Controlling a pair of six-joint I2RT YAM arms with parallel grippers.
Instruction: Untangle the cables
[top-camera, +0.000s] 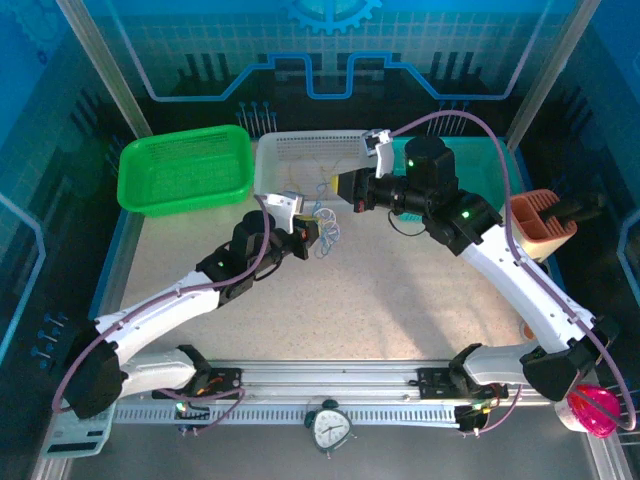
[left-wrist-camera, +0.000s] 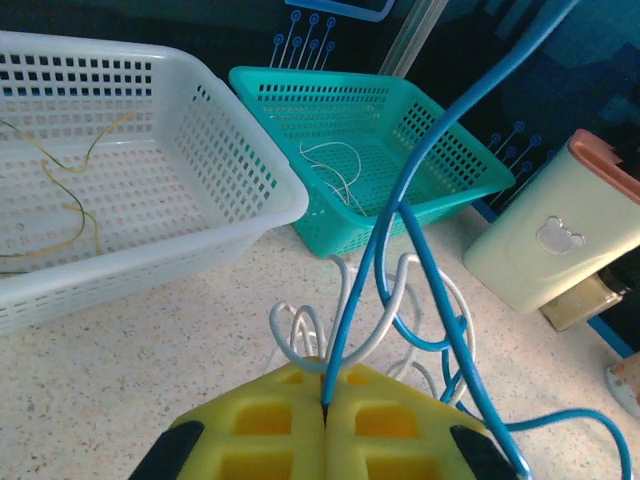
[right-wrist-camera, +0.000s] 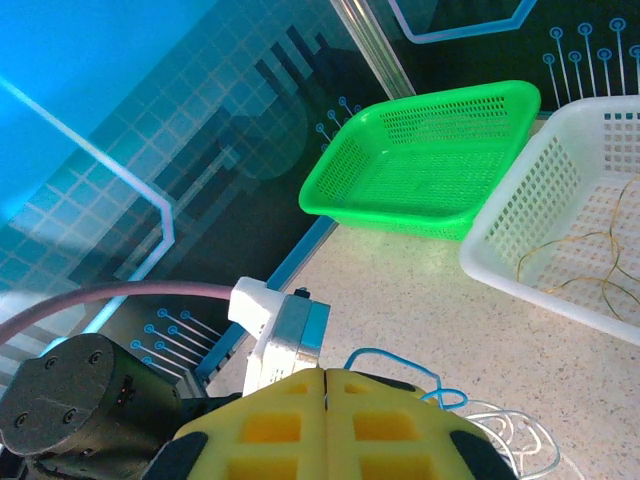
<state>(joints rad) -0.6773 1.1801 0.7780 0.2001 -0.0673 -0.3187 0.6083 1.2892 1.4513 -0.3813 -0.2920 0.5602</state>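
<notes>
The cables (top-camera: 326, 222) hang in a small blue and whitish tangle above the table's middle back. My left gripper (top-camera: 310, 237) sits just left of it. In the left wrist view its yellow fingers (left-wrist-camera: 326, 400) are shut on the end of a blue cable (left-wrist-camera: 400, 200), which climbs taut out of the top of the frame. White loops (left-wrist-camera: 300, 340) lie just beyond the tips. My right gripper (top-camera: 340, 187) hangs above the tangle, shut (right-wrist-camera: 325, 372). A blue strand (right-wrist-camera: 395, 353) comes out right beside its tips, with white loops (right-wrist-camera: 510, 435) below.
A green basket (top-camera: 185, 170) stands back left. The white basket (top-camera: 268, 165) beside it holds yellow-tan strands (left-wrist-camera: 70, 190). A teal basket (left-wrist-camera: 440, 160) at back right holds a whitish strand (left-wrist-camera: 335, 165). A pale lidded container (top-camera: 540, 220) stands right; a clock (top-camera: 330, 428) sits at the near rail.
</notes>
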